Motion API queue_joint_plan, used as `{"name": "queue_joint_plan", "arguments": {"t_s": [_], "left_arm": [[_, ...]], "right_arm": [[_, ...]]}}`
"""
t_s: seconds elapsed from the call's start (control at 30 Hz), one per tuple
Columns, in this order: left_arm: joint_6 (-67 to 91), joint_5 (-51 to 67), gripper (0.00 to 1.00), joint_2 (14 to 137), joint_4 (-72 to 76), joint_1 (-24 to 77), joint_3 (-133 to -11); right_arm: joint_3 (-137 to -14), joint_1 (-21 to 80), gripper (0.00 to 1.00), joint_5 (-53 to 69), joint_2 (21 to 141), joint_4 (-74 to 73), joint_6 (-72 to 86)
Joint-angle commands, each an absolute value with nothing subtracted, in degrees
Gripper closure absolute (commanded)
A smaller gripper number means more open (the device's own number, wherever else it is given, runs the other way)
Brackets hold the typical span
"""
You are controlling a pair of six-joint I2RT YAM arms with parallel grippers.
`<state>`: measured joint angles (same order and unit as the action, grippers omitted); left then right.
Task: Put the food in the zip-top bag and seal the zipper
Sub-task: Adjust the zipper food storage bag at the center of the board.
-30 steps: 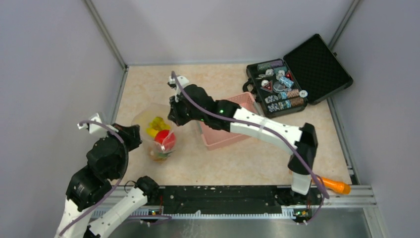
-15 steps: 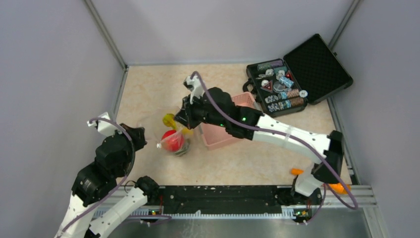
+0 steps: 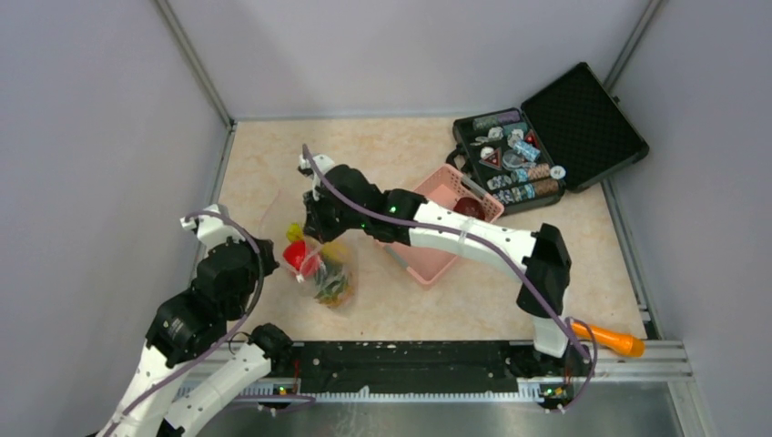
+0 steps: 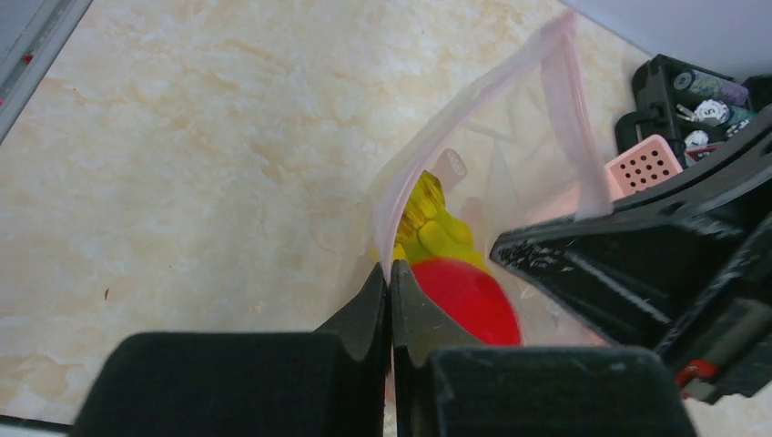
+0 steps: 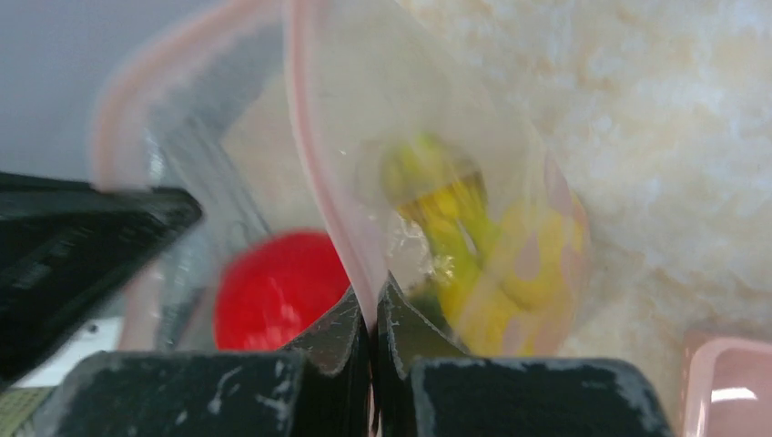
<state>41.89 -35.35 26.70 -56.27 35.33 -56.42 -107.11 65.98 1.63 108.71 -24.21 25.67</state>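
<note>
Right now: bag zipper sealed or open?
Open. The two pink edges of the zipper stand apart; the left gripper and right gripper each pinch one.

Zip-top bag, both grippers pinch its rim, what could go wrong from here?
1. The left gripper and right gripper each pinch only the thin zipper; if it slips, the open zip-top bag could sag and spill the red round fruit.
2. A dark maroon round fruit sits in the pink basket; sealing now would likely leave it out.
</note>
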Motion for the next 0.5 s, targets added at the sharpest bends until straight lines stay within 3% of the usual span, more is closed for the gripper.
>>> {"name": "queue_joint_plan", "arguments": {"t_s": [0.0,0.2,0.47], "left_arm": [[42.0,-36.3,1.0,26.4,-55.2,35.4,-56.5],[40.0,-42.3,1.0,26.1,-59.4,35.4,-60.3],[39.7,-38.6,1.0,23.1,-55.9,35.4,-62.8]], "right_arm": [[-103.4,66.3,1.0,0.7,104.4,-22.0,26.3],[-94.2,65.4,1.0,-5.7,95.3,-14.2,26.4],[-85.3,63.9,1.0,-4.5,87.6,-6.5,27.1]]}}
